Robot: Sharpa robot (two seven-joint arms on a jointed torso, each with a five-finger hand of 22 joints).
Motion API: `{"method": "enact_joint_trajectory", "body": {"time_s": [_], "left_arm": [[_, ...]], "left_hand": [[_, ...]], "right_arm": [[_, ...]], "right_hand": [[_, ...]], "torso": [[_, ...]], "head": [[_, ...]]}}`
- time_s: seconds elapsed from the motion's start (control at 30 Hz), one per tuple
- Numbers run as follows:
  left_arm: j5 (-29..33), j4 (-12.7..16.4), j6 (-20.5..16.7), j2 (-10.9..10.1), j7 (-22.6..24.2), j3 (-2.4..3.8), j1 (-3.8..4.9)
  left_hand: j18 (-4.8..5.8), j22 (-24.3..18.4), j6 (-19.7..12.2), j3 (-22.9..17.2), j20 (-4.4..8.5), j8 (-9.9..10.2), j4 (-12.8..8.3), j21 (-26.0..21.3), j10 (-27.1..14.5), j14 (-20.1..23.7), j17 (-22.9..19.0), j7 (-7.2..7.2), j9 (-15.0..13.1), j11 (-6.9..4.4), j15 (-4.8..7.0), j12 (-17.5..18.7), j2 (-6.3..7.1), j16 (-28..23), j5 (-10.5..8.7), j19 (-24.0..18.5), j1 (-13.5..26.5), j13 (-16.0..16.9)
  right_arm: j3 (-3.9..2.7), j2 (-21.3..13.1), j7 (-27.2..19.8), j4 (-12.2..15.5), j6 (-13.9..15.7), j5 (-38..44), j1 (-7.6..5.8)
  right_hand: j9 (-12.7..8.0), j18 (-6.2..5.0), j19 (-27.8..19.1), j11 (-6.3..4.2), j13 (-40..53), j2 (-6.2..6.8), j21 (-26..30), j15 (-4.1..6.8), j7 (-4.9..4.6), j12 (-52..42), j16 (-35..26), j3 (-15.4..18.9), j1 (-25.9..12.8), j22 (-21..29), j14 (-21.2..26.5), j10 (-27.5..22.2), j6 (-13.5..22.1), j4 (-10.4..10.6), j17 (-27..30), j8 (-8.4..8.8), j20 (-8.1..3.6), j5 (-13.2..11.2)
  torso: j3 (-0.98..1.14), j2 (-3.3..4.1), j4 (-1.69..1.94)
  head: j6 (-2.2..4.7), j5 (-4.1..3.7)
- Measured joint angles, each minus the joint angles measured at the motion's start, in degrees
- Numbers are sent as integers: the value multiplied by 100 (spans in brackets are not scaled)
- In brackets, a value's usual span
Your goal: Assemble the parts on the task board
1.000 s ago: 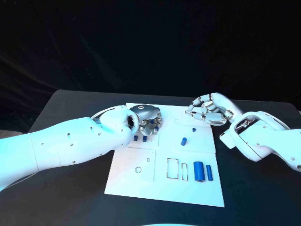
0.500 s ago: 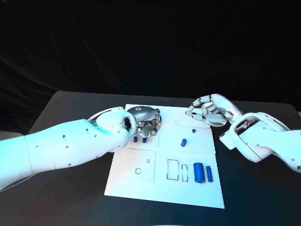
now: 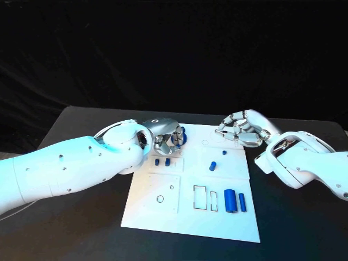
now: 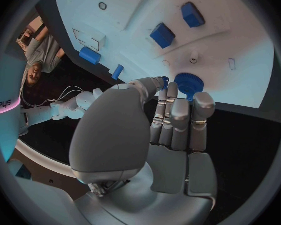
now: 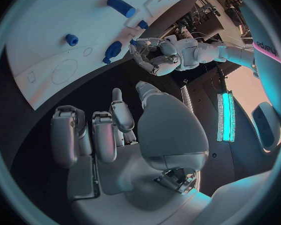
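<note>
Left hand: the left hand [image 3: 168, 137] hangs over the far left part of the task board [image 3: 154, 209], fingers bent downward; in the left wrist view its fingertips [image 4: 163, 83] pinch a small blue piece beside a round blue toothed part [image 4: 188, 83] at the board's far edge.
Right hand: the right hand [image 3: 243, 129] hovers at the board's far right corner, fingers curled inward with nothing in them.
Arms: both white arms reach in from the sides, elbows low over the black table [image 3: 80, 217].
Board: two short blue pegs [image 3: 162, 161] stand just near of the left hand; one small peg [image 3: 212, 166] stands mid-board; two blue cylinders [image 3: 235, 200] lie side by side at the near right.
</note>
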State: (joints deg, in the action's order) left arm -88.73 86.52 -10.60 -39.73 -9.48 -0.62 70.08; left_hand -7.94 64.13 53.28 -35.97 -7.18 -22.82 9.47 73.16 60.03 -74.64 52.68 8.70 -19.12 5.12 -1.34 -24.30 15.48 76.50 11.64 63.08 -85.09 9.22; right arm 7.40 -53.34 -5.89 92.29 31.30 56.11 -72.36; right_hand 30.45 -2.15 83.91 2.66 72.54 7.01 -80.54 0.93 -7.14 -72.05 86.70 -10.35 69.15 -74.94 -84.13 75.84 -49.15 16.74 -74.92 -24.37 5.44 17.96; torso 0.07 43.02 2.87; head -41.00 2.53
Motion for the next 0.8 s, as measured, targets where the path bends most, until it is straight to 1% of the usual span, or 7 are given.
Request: {"method": "enact_joint_trajectory", "body": {"time_s": [0.07, 0.17, 0.33, 0.4, 0.57, 0.8], "left_arm": [[36, 61, 10, -90, -7, 24, 24], [100, 105, 40, -219, -27, 44, 56], [208, 95, 114, -370, -50, 49, 62], [249, 76, 140, -420, -52, 49, 56], [318, 37, 183, -494, -54, 46, 48], [396, -6, 234, -500, -51, 23, 29]], "left_hand": [[0, 11, 0, 0, 0, 0, 0, 23, 0, -20, 12, 0, 6, 0, 20, 0, 0, 0, 0, 41, 0, 0], [0, 17, 0, 0, 0, 0, 0, 23, 0, -36, 29, 0, 6, 0, 5, 0, 0, 21, 0, 41, 0, 0], [0, 12, 20, 0, 0, 0, 0, 23, 12, -41, 8, -20, 6, -11, 0, 20, 22, 21, 0, 41, 21, 0], [0, 6, 20, 0, 0, 0, 0, 23, 20, -41, -1, -20, 6, -20, 0, 21, 22, 21, 0, 41, 21, 0], [0, 9, 20, 0, 0, 0, 0, 23, 20, -41, -1, -20, 6, -20, 0, 21, 22, 20, 0, 41, 21, 1], [0, 30, 40, 0, 0, 0, 0, 23, 40, -41, 19, 0, 6, 1, 0, 21, 22, 20, 0, 40, 21, 1]], "right_arm": [[0, 2, 0, -2, 2, 0, 2], [0, 3, 0, -7, 4, -1, 6], [0, 3, 0, -12, 6, -1, 20], [0, 4, -1, -13, 6, -1, 33], [0, 4, -2, -14, 6, -2, 46], [0, 7, -4, -15, 7, -2, 56]], "right_hand": [[0, 0, 0, 0, 0, 0, 0, 0, 0, 0, 0, 0, 0, 0, 0, 0, 0, 0, 0, 0, 0, 0], [0, 0, 0, 0, 0, 0, 0, 0, 0, 0, 0, 0, 0, 0, 0, 0, 0, 0, 0, 0, 0, 0], [-1, 0, 0, 0, -1, 0, 0, 0, 0, 0, 0, 0, 0, 1, 0, 0, 0, 0, 1, 0, 0, 0], [-1, 0, 0, 0, -1, 0, 0, 0, 0, 0, 0, 0, 0, 1, 0, 0, 0, 0, 1, 0, 0, 0], [-1, 0, 0, 0, -1, 0, 0, 0, 0, 0, 0, 0, 0, 1, 0, 0, 0, 0, 1, 0, 0, 0], [3, 0, 0, 0, -1, 0, 0, 0, 0, 0, 0, 0, 0, 2, 0, 0, 0, 0, 1, 0, 0, 0]], "torso": [[-1, -4, 5], [3, -9, 13], [3, -9, 16], [0, -5, 16], [-1, 0, 10], [-2, 9, -3]], "head": [[3, 5], [4, 11], [3, 26], [4, 35], [11, 53], [-3, 67]]}}
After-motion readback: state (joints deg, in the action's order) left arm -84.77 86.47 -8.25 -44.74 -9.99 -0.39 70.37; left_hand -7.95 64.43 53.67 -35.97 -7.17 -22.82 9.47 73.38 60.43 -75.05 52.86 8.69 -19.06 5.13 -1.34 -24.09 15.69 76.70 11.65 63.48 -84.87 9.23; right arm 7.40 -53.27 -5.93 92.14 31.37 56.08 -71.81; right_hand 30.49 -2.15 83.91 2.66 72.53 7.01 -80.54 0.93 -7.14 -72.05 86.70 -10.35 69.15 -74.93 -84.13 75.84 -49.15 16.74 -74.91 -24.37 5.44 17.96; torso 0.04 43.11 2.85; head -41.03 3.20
